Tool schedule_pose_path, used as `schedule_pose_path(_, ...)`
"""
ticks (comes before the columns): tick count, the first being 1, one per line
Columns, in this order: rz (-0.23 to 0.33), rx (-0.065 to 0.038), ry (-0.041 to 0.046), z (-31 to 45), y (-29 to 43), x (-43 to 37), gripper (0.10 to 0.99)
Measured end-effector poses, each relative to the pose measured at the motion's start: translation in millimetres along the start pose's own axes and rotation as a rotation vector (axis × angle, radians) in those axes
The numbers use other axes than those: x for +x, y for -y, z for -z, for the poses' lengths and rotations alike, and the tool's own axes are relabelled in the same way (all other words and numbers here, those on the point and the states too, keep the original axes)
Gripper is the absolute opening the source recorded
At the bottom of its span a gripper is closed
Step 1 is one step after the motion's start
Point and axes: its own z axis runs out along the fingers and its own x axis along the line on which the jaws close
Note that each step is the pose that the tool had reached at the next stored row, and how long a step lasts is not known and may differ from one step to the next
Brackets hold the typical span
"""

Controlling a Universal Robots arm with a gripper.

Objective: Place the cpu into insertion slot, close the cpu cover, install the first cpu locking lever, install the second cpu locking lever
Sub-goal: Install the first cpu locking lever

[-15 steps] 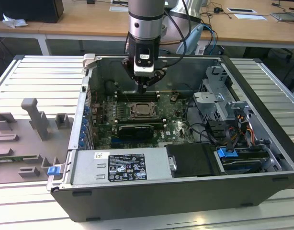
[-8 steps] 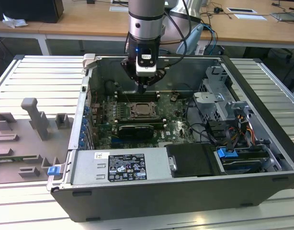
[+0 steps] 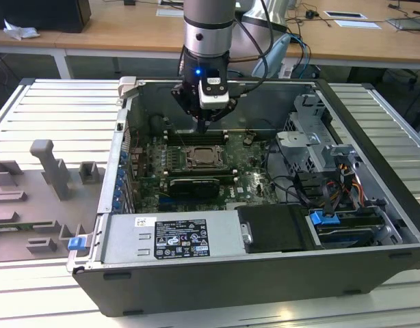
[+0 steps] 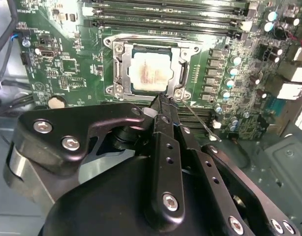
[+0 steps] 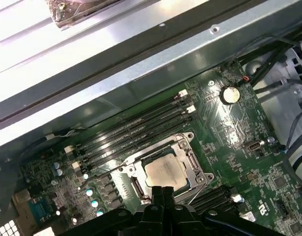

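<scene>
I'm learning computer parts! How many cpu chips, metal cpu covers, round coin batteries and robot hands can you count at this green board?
cpu: 1
cpu cover: 1
coin battery: 1
hand: 1
Total: 4

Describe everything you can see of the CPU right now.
The small flat square cpu, silvery-grey metal, lies level on the green circuit board, its top bearing a brownish smudge. The thin silvery metal cpu cover frame lies closed over its edges, leaving the centre bare. The black tool, shut, sits by one corner of the frame, off the chip.
</scene>
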Motion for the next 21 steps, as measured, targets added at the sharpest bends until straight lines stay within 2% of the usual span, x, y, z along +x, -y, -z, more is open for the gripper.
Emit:
schedule_pose_path(11,0.188,0.001,-0.0068,-0.1,0.4,0.8,0.106)
schedule_pose_path(18,0.224,0.001,-0.0082,-0.3,0.6,1.1,0.106)
schedule_pose_path(21,0.245,0.001,-0.0089,-0.4,2.2,4.1,0.106)
